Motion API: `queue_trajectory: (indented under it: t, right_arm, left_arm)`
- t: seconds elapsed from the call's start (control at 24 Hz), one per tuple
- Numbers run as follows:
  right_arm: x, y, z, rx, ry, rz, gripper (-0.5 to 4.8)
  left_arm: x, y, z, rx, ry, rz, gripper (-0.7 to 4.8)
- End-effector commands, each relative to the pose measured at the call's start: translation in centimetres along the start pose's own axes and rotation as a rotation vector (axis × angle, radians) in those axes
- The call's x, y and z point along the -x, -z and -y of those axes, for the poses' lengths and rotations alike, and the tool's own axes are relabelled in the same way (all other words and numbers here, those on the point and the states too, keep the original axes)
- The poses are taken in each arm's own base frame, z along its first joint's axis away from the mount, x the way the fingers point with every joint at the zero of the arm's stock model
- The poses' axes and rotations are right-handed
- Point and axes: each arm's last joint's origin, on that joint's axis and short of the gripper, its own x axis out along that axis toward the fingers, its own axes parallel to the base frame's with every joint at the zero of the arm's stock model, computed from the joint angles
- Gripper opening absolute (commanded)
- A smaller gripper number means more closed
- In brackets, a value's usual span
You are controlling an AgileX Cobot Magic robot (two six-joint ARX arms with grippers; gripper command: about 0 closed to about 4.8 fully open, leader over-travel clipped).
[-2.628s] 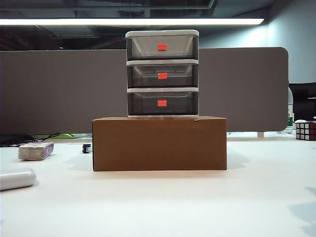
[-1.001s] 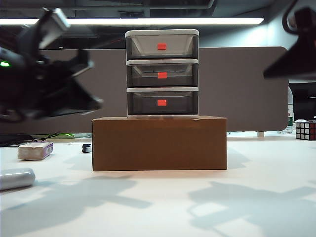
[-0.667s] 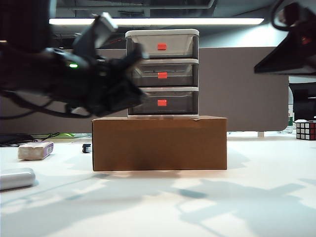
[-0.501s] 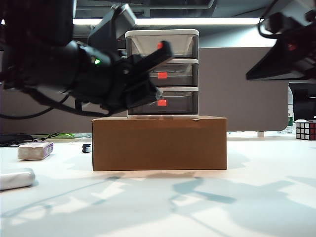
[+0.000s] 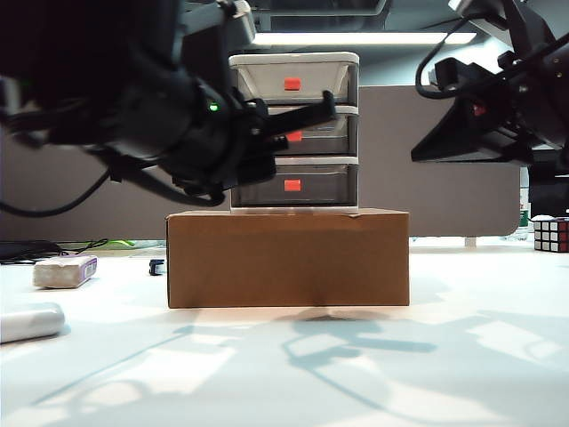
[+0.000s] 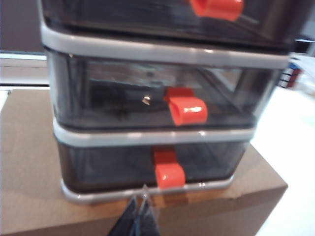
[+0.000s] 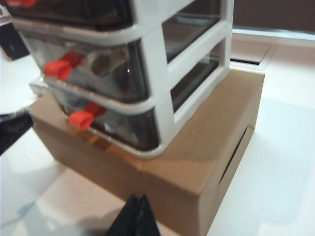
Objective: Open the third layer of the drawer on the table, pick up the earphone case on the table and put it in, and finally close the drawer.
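The drawer [image 5: 293, 133] stands on a brown cardboard box [image 5: 287, 258]; its third layer [image 5: 311, 187] is closed, with the red tab [image 5: 292, 185] on its front. The glossy white earphone case [image 5: 31, 320] lies on the table [image 5: 427, 374] at the far left edge. My left gripper [image 5: 324, 105] hangs shut in front of the drawer's lower tiers. In the left wrist view its tips [image 6: 140, 201] are just short of the third layer's tab [image 6: 170, 174]. My right gripper [image 5: 420, 155] is shut, up and right of the drawer. In the right wrist view it [image 7: 137, 197] hovers in front of the box [image 7: 206, 162].
A rough greyish block with a purple edge [image 5: 64, 270] lies left of the box. A Rubik's cube [image 5: 551, 236] sits at the far right. A grey partition [image 5: 444, 151] stands behind the drawer.
Both arms have come into view. The left arm swung right, across the front of the drawer unit. The right arm came leftwards. The earphone case and the drawers have not moved.
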Motion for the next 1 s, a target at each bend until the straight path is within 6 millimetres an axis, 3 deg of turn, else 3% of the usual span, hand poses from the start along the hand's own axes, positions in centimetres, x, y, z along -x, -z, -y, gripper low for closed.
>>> queue_trajectory:
  t: [0.04, 0.13, 0.63, 1.0]
  right_arm:
    - [-1.1, -1.2, 0.3, 0.004, 0.002, 0.027, -0.05]
    - [-1.8, -1.5, 0.4, 0.002, 0.003, 0.013, -0.05]
    - [-2.0, -1.7, 0.4, 0.024, 0.006, 0.005, -0.05]
    - [-2.0, -1.7, 0.4, 0.024, 0.006, 0.005, -0.05]
  left_arm:
    - [-1.3, -0.1, 1.5, -0.018, -0.029, -0.018, 1.16]
    - [-1.9, 0.0, 2.1, -0.032, -0.039, -0.030, 1.52]
    - [-2.8, 1.2, 3.4, 0.018, -0.123, -0.036, 1.52]
    - [-3.5, 1.0, 2.7, 0.076, -0.102, -0.041, 1.51]
